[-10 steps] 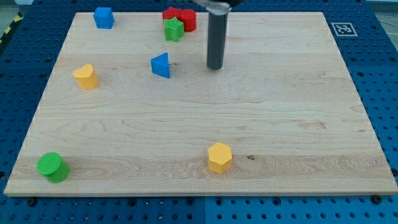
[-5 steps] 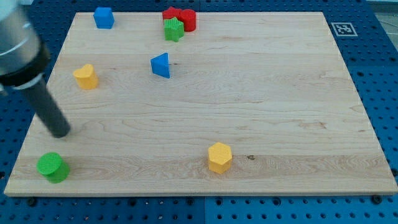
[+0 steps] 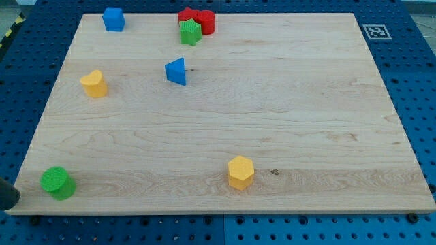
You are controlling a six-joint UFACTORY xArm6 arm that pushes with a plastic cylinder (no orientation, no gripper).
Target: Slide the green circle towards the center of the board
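Observation:
The green circle (image 3: 57, 183) stands near the bottom left corner of the wooden board (image 3: 286, 122). Only a dark stub of my rod shows at the view's left edge; my tip (image 3: 8, 204) is just off the board's left edge, left of the green circle and a little lower, apart from it by a small gap.
A yellow hexagon (image 3: 240, 171) sits at the bottom middle, a yellow block (image 3: 94, 84) at the left, and a blue triangle (image 3: 176, 71) above the centre. A blue cube (image 3: 113, 19), a green star (image 3: 190, 32) and two red blocks (image 3: 198, 19) lie along the top edge.
My rod swept from the top middle across to the left and down, and now sits at the bottom left corner beside the green circle. No block has moved.

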